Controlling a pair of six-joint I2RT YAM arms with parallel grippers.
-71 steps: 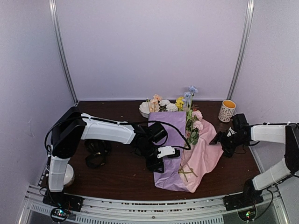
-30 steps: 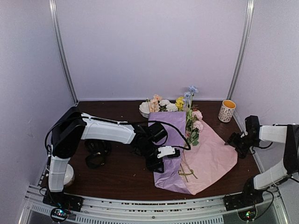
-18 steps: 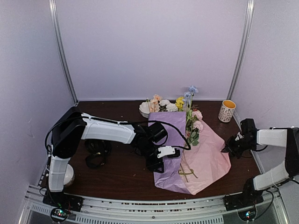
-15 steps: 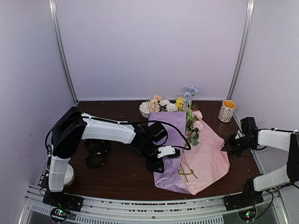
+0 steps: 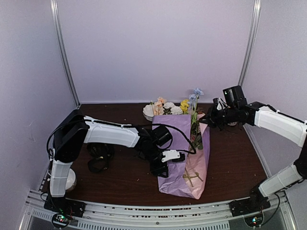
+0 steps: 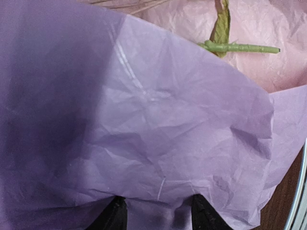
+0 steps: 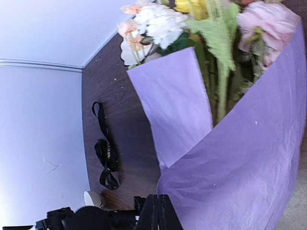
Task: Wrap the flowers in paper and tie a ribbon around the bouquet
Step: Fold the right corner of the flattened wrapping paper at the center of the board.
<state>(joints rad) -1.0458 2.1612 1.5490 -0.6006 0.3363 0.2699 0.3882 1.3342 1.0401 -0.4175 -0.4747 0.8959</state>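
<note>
Where its pink right flap lay flat on the table (image 5: 120, 184) before, the paper (image 5: 199, 160) now stands folded up against the flowers (image 5: 192, 104), mid-table; right gripper (image 5: 207, 120), raised toward the far side, pinched shut on the flap's edge; left gripper (image 6: 154, 216) part-open, low on the lilac flap, grasp unclear; stems mostly hidden

A robotics lab test booth. Plain pale walls (image 5: 158, 48) close in 3 sides, with bare metal posts (image 5: 64, 52) at the back corners. A dark wooden counter (image 5: 120, 177) fills it. Along the counter's near edge runs a slotted aluminium rail (image 5: 144, 218), where the left arm (image 5: 110, 134) and right arm (image 5: 280, 122) are bolted.
</note>
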